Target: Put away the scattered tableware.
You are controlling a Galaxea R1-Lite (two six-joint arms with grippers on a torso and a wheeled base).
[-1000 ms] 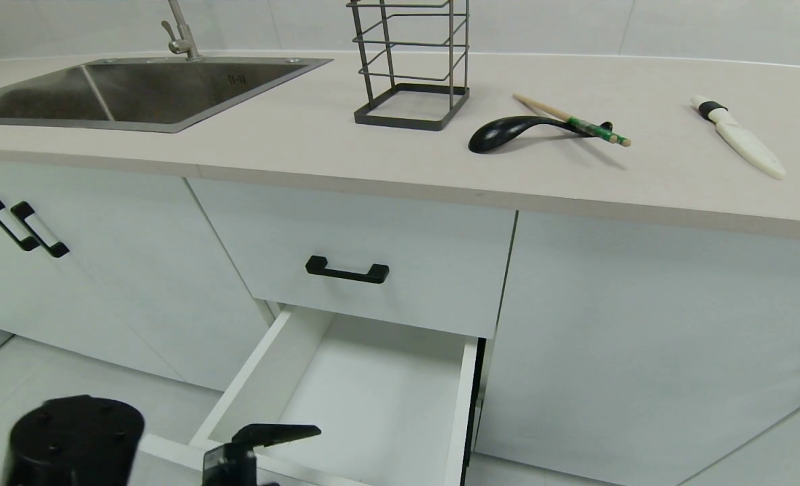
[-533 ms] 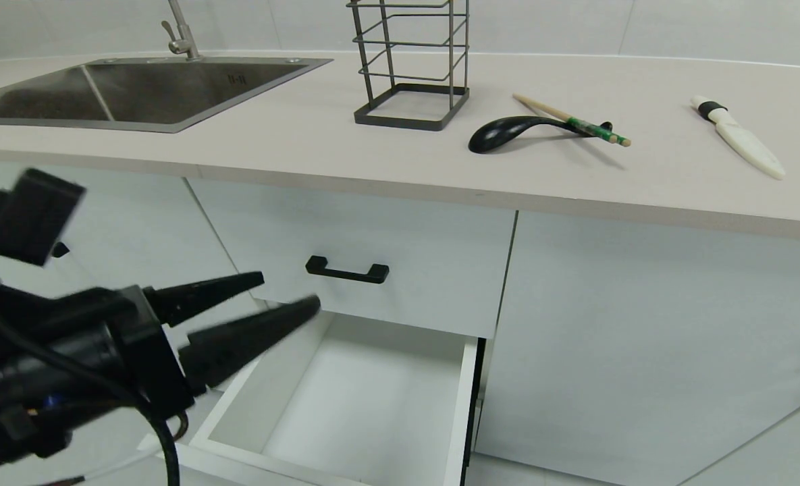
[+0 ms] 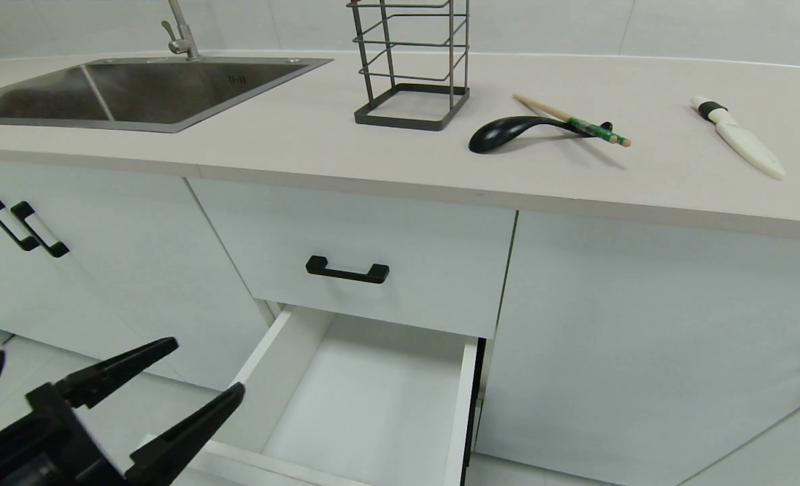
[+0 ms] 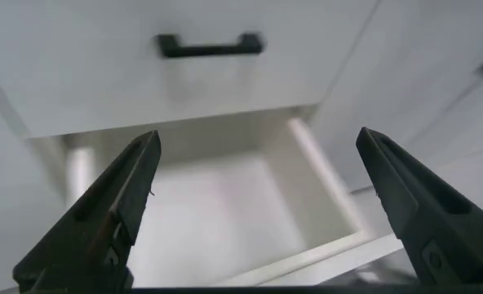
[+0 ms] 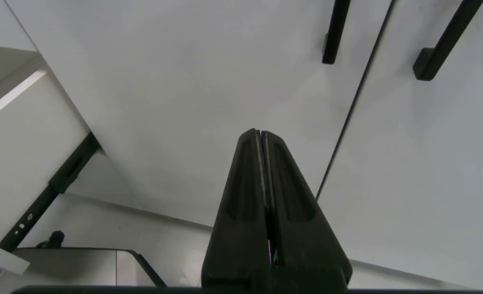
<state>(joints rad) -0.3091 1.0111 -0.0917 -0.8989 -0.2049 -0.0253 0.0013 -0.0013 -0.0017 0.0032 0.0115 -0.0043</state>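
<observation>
A: Left tool (image 3: 207,364)?
B: Spread wide, nothing held. It sits low, with the open drawer (image 3: 470,391) just ahead of its tips.

A: Right tool (image 5: 260,139)?
B: Pressed shut, nothing held, nose toward a cabinet front (image 5: 184,106).

A: Tableware, from the left tool?
B: All on the desk (image 3: 291,148), above it and well off to its right. The spoon (image 3: 508,127) is nearest, the chopsticks (image 3: 572,120) next, and the knife (image 3: 740,138) farthest.

A: Long axes?
B: The spoon lies crosswise, bowl toward the left tool's side and handle pointing away right. The chopsticks slant over that handle end, touching it. The knife also slants, well apart from both.

A: Nearer arm?
B: My judgement is the right. The pieces lie on its side, and the left tool faces a long diagonal lift.

A: Count.
B: One spoon, chopsticks that look like one pair, one knife. Also one rack (image 3: 410,67) between the spoon and the sink (image 3: 136,88), and one open drawer.
</observation>
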